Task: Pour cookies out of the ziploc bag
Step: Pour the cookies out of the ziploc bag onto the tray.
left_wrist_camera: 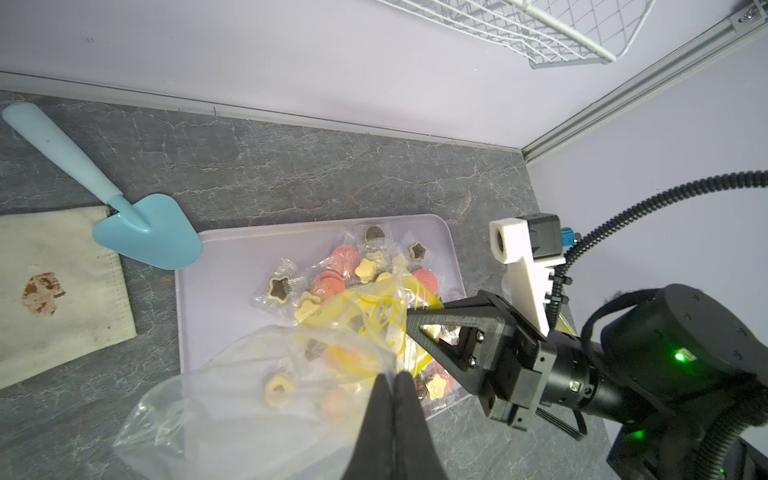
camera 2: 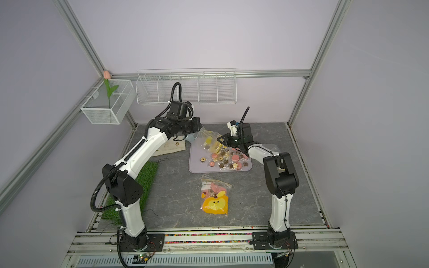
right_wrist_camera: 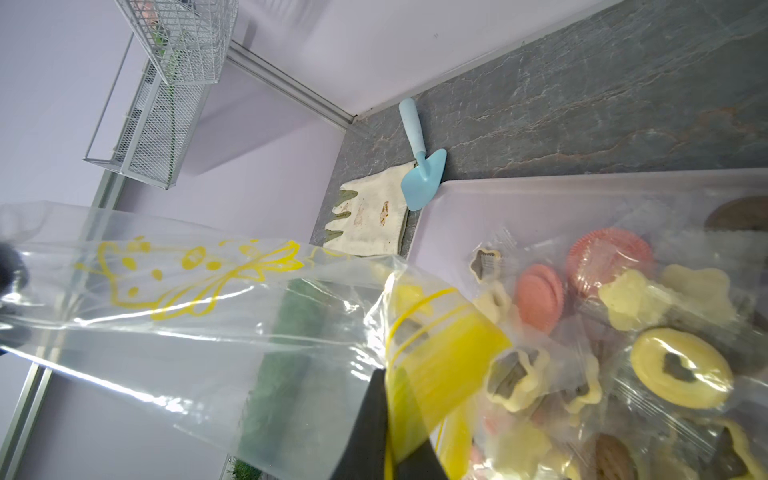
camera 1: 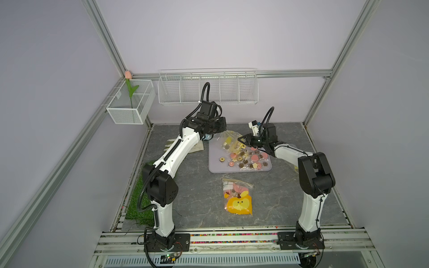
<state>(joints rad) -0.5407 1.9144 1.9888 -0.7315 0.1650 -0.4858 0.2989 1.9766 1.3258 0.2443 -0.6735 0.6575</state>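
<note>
**Pinched at Both Ends Over the Tray**

In both top views: ziploc bag lifted and tilted above lavender tray, right gripper nipping its yellow zip edge; cookies mostly spilled on the tray, a few still inside. Left wrist: left gripper pressed tight on clear film. Right wrist: clamped on the yellow strip, wrapped cookies heaped just beside; blue trowel beyond the tray.
</note>
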